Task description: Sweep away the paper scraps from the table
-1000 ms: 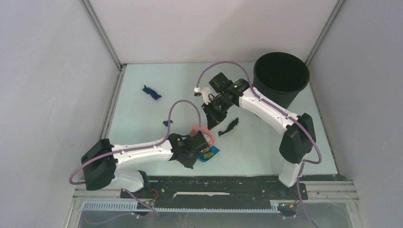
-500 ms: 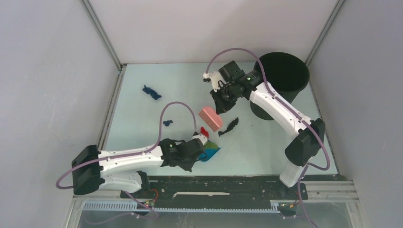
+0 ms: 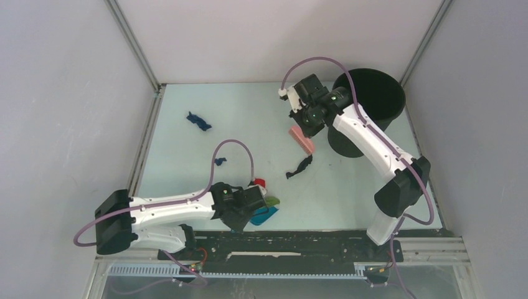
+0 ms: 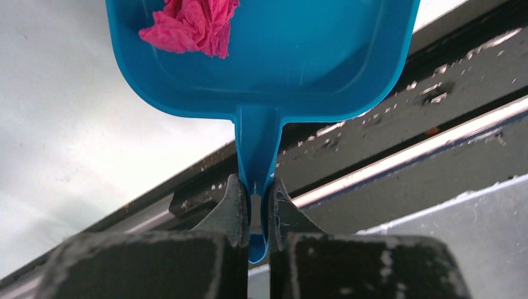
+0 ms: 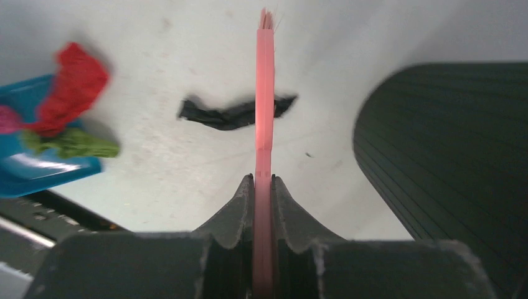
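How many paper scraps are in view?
6: blue scrap and small blue scrap on the left, black scrap mid-table, red scrap, green scrap and magenta scrap at the dustpan. Others may be hidden.

1. Pale green table (image 3: 249, 118) w/ alu frame edges is carrying everything.
2. Dk-blue scrap (image 3: 199, 120) is lying at approx 10 o'clock. Small blue scrap (image 3: 219, 161) is lying at 9, well apart from it.
3. Black scrap (image 3: 301, 166) is lying just off ctr, toward 5.
4. Black bin (image 3: 380, 93) is standing in the 2 o'clock corner.
5. Red scrap (image 3: 259, 182) & green scrap (image 3: 272, 200) are sitting at 7, at the blue dustpan (image 3: 263, 216) lip; can't tell if they're touching the table.
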Controlling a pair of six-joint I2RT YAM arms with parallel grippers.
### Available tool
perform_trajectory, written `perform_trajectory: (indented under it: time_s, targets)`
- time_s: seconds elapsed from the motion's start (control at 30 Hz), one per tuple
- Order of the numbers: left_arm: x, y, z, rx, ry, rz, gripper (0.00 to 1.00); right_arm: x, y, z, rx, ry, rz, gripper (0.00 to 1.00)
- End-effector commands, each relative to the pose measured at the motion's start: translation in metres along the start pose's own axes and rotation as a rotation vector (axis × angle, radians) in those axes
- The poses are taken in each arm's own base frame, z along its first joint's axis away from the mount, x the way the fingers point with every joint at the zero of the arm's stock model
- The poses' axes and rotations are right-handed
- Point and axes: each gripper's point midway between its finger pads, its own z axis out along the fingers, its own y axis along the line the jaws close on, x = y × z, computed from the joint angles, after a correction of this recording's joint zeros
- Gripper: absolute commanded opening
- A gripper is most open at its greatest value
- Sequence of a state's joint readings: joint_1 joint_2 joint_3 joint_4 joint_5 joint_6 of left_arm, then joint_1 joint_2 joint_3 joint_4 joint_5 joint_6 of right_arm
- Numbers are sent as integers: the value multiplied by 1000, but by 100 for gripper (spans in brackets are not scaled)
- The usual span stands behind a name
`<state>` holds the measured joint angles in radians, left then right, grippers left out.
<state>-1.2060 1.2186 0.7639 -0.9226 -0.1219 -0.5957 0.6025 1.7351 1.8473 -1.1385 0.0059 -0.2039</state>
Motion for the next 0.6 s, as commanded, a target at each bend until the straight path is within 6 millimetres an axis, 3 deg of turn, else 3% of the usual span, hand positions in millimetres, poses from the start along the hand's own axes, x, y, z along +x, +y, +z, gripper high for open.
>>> perform_trajectory:
  time_s: [0.0, 0.13, 0.23, 0.43, 0.57]
  targets:
    - [8, -7, -15, 29, 64, -7, 0, 13, -47, 4, 275, 54, 10, 0]
    - [7, -10, -8, 19, 102, 21, 0, 26, -62, 22, 362, 129, -3, 0]
    - [2, -13, 1, 21, 109, 46, 0, 32, -53, 37, 316, 166, -1, 0]
    - [-23, -29, 9, 46, 82, 61, 0, 41, 2, 59, 30, 218, 22, 0]
    - [-38, -34, 8, 44, 63, 73, 0, 39, 42, 54, -145, 211, 14, 0]
